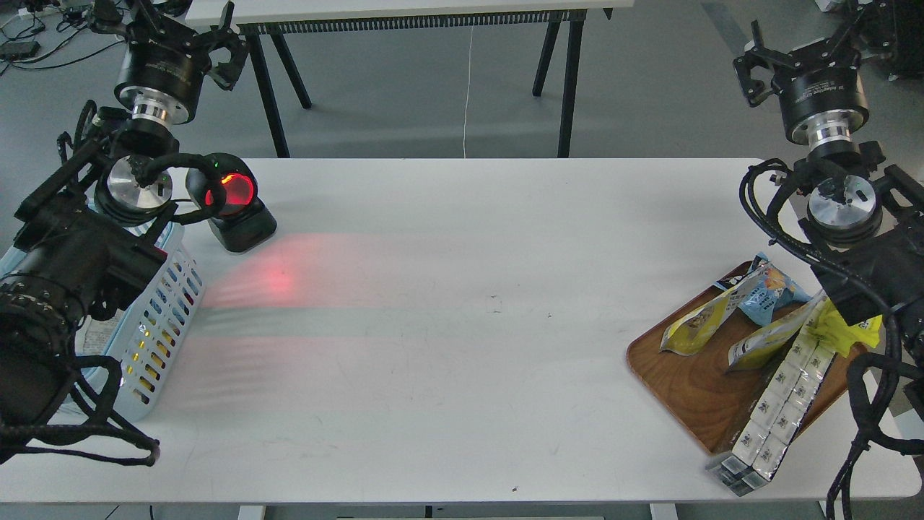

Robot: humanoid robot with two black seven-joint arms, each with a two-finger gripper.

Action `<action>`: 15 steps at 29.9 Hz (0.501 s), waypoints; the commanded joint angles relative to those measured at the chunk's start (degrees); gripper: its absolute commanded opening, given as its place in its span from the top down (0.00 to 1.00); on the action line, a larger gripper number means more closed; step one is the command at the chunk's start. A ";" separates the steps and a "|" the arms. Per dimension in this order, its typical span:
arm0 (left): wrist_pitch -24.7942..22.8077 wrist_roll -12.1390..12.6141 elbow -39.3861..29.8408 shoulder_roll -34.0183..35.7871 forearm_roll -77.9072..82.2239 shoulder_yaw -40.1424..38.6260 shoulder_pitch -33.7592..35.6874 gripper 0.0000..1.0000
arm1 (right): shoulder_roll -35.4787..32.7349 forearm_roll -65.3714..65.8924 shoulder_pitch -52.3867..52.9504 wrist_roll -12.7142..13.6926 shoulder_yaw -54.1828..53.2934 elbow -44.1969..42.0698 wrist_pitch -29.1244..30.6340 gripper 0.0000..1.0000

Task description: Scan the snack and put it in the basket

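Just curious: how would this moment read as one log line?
snack: on tray | basket: left | left hand: open, raised | right hand: open, raised | scanner: lit

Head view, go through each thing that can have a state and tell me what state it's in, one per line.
Black barcode scanner: on, glowing red, casting red light on the white table.
Light blue slotted plastic basket: upright at the table's left edge, contents mostly hidden.
Yellow and grey-white stand-up pouch: lying flat on the brown wooden tray.
Left gripper: raised, jaws open, empty.
Right gripper: raised, jaws open, empty.
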State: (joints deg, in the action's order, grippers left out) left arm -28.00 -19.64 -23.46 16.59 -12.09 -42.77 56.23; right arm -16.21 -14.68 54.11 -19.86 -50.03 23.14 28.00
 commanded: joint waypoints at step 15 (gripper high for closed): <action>0.00 0.12 0.09 1.87 0.05 0.58 0.64 0.00 | -6.80 5.62 5.30 -0.18 11.43 7.08 0.00 0.01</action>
State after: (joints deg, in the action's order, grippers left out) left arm -28.00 -19.63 -23.37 18.06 -12.04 -42.27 56.75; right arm -18.86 -12.13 57.50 -20.03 -43.03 26.28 28.00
